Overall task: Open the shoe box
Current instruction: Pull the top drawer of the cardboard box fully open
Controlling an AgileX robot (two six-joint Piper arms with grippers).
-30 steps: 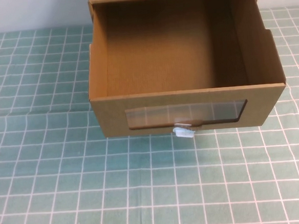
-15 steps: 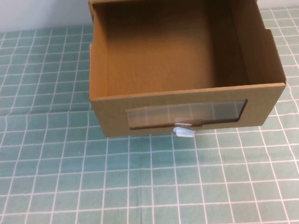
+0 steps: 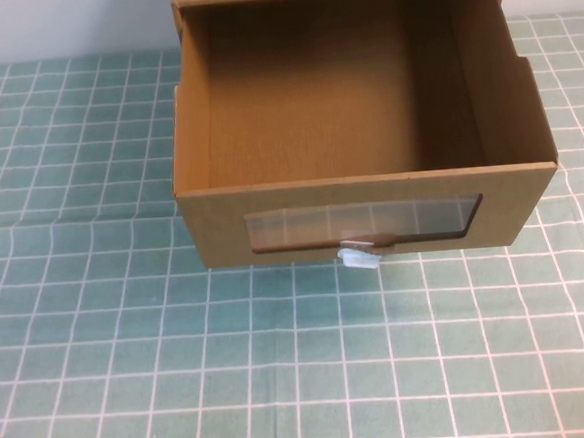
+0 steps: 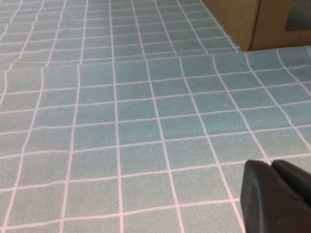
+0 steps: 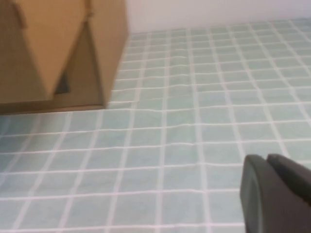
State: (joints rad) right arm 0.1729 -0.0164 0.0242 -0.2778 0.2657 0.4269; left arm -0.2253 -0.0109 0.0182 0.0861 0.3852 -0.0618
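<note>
Shoe box [image 3: 367, 214] at the middle of the far edge of the tabletop [image 3: 101, 353]. Its inner tray is drawn out toward the near edge and its hollow is bare, so the opening step looks complete.

Left gripper [image 4: 272, 167]: low by the near-left corner, fingers together, holding nothing. Right gripper [image 5: 267, 160]: low over the cloth off the box's right side, fingers together, holding nothing. Both are well apart from the box.

To finish well, keep both arms clear of the tray front and avoid brushing the pull tab [image 3: 359, 258], which could nudge the tray back in. A further pull seems unnecessary.

Count: one shoe box, one front window [image 3: 364, 221], one pull tab, two grippers.
</note>
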